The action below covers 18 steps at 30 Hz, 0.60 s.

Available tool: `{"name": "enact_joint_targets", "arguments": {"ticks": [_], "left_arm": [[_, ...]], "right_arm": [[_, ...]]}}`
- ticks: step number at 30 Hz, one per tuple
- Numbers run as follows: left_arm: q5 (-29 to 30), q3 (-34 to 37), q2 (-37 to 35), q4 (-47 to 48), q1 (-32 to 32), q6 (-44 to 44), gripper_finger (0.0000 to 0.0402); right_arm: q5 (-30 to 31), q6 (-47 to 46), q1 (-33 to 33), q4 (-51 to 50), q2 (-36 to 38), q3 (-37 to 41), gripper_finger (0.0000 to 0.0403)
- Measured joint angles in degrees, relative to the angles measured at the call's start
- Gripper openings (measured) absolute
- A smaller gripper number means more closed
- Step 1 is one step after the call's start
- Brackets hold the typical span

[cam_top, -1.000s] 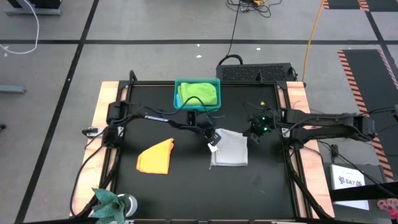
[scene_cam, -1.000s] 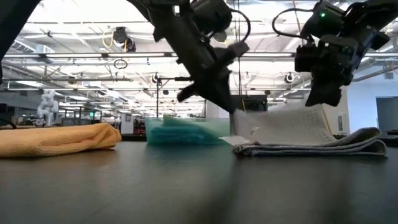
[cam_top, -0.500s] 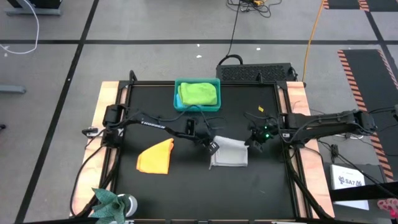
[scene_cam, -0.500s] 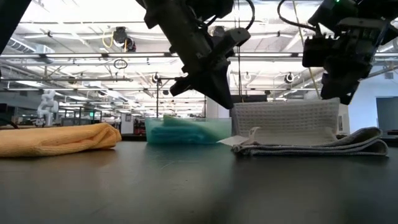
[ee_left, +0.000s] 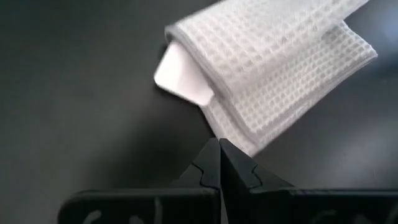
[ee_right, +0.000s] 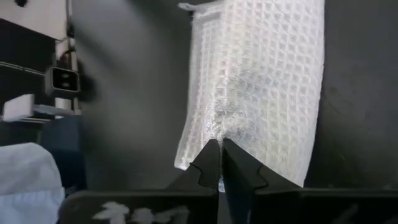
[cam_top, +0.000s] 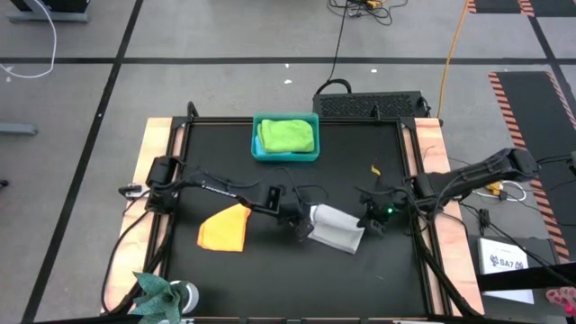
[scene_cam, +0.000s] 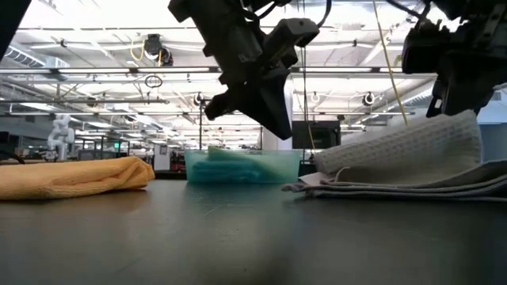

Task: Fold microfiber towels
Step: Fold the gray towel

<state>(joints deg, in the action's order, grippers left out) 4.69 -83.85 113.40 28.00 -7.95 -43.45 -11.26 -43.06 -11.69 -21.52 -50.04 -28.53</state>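
Grey waffle towel (cam_top: 335, 229), part-folded, lay at table centre-right; left gripper (cam_top: 301, 223) hung empty at its nine o'clock and right gripper (cam_top: 370, 221) at three pinched its edge. Uneven pulling could skew the fold. Orange towel (cam_top: 225, 227) beyond, nine o'clock.

A large industrial lab or workshop hall. A black work table (cam_top: 270, 279) with wooden side edges stands on a grey floor (cam_top: 180, 85) marked with dark tape lines and a red-striped hazard mat (cam_top: 513, 108). Cables (cam_top: 338, 40) trail across the floor. Beyond the table, ceiling trusses and strip lights (scene_cam: 103, 55) stretch over distant equipment.
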Motion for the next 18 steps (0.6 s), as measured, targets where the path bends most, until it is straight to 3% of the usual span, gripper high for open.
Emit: {"name": "enact_joint_targets", "arguments": {"ticks": [18], "left_arm": [[1.3, 0.0, 0.0, -0.8, -0.3, -0.3, 0.0]], "right_arm": [[2.3, -11.2, -12.1, 13.2, -9.2, 0.0, 0.0]]}}
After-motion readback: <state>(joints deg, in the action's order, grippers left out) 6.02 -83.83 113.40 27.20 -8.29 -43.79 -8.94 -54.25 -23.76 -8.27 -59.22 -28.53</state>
